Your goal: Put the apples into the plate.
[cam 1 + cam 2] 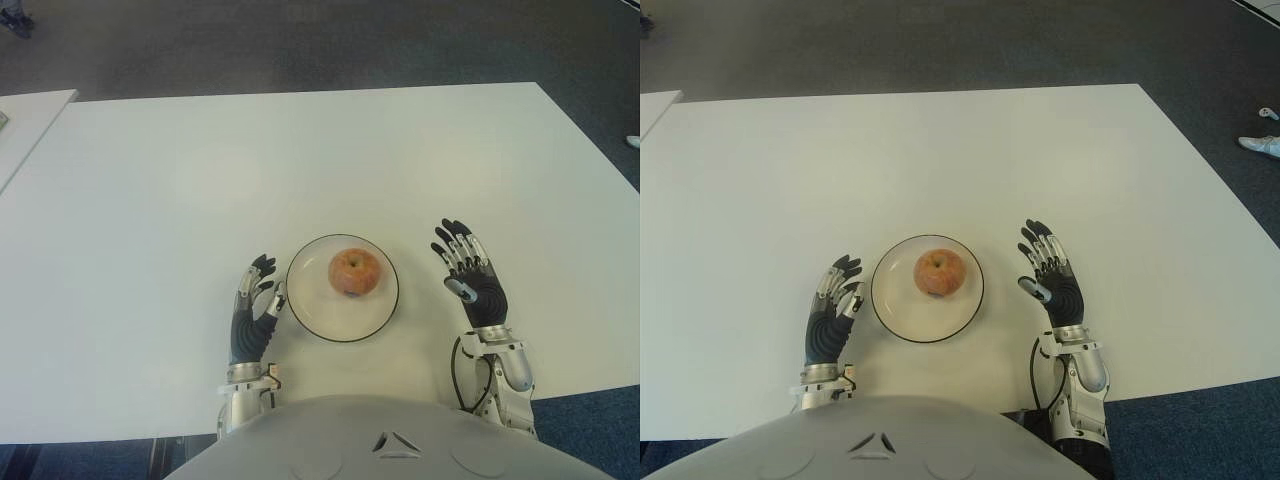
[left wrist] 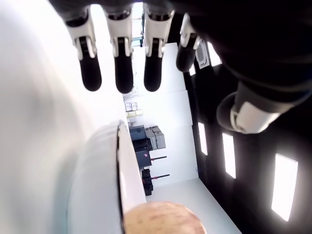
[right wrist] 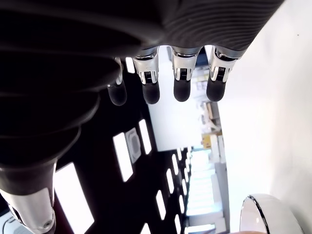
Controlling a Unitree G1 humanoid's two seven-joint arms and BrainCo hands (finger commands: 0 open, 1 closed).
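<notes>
Sitting in the white plate (image 1: 310, 318), the apple (image 1: 354, 272) looks placed; left hand (image 1: 254, 312) and right hand (image 1: 470, 276) flank it, fingers spread, empty; likely only retreat remains.

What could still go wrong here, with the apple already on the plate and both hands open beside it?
1. The left hand shows right against the plate rim; pulling it back carelessly might nudge the plate and set the apple rolling.
2. The apple is round and sits loose on a shallow plate, so a bump to the table could tip it out.
3. The right hand shows farther off, so it poses less risk.
</notes>
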